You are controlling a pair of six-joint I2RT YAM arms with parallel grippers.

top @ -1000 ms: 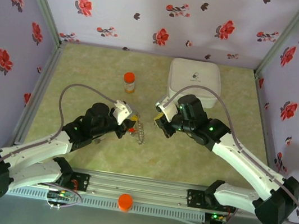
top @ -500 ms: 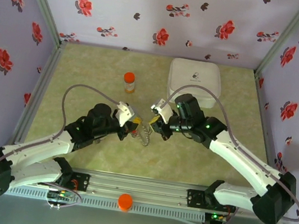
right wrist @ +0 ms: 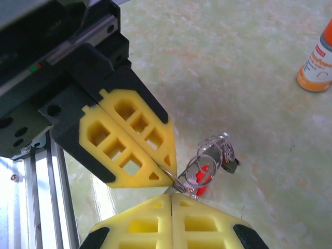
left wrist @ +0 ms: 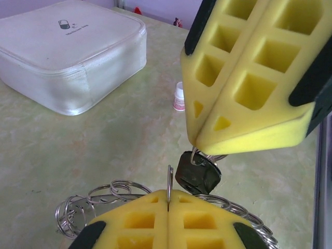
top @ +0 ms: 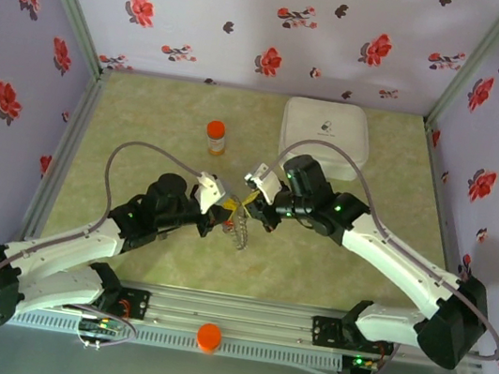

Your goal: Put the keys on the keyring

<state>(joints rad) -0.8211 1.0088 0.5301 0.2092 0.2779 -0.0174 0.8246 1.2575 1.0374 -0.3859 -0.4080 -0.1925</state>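
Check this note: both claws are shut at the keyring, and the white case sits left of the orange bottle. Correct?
No. The top view shows the white case right of the orange bottle. The left claw and right claw are shut at the keyring.

Right gripper [top: 250,208]: you have swung it left, with the black key [left wrist: 197,176] it pinches; its tips now sit just beside the other arm's.
Left gripper [top: 225,214]: you have nudged it right.
Keyring [top: 240,233]: shifted right with it, now hanging between both tips.
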